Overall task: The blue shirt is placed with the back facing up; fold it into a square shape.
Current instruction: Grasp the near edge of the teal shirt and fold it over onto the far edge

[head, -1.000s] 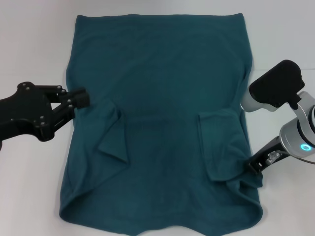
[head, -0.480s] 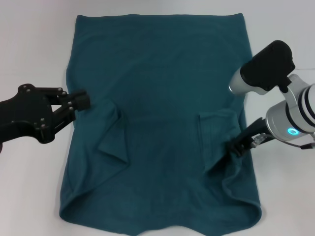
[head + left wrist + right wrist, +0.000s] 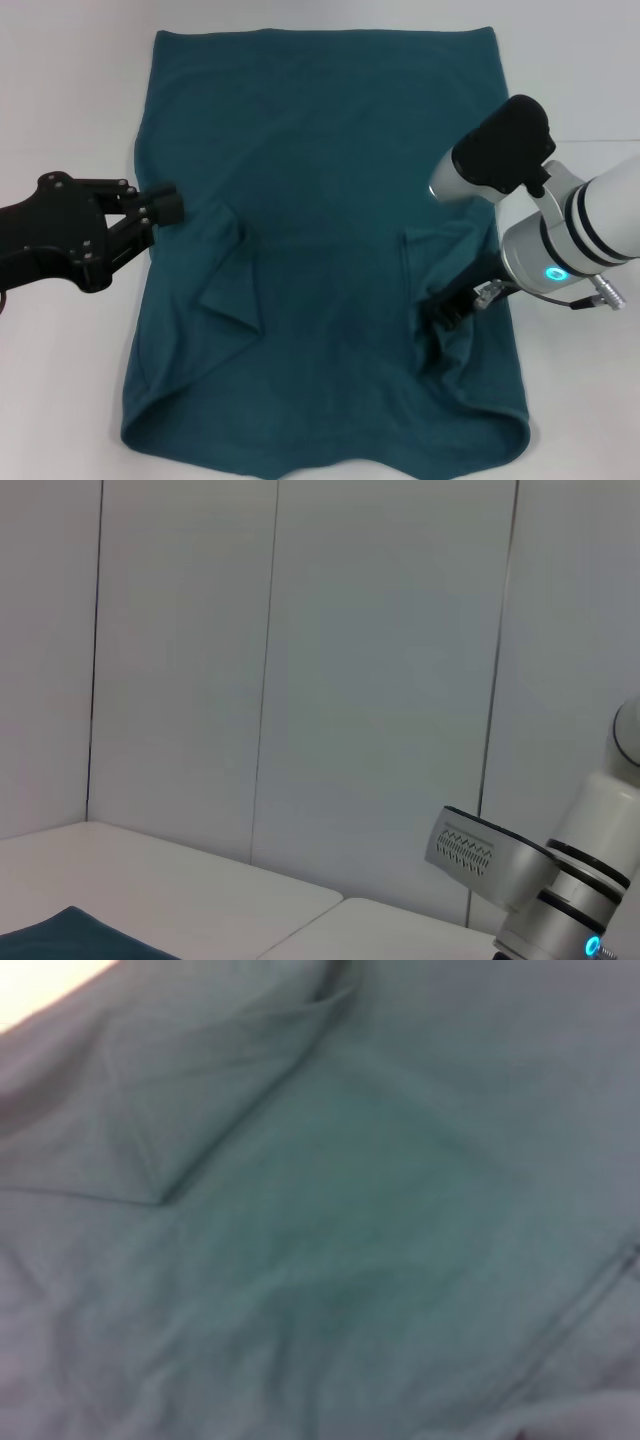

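Right gripper drags the shirt's edge inward, and the fold could bunch

The blue shirt (image 3: 320, 230) lies spread on the white table (image 3: 70, 100), filling the middle of the frame, both sleeves tucked in at centre left and centre right; the right gripper (image 3: 445, 310) sits at lower right with its jaws clamped on the shirt's right edge, cloth puckering around them, while the left gripper (image 3: 160, 205) hovers at centre left by the left edge, jaws looking together on nothing; the risk as I see it: only one point is pinched, so the long side may trail and crease instead of folding straight, the tucked right sleeve may slide out, or the soft cotton may slip free mid-pull; the right wrist view shows only rumpled cloth
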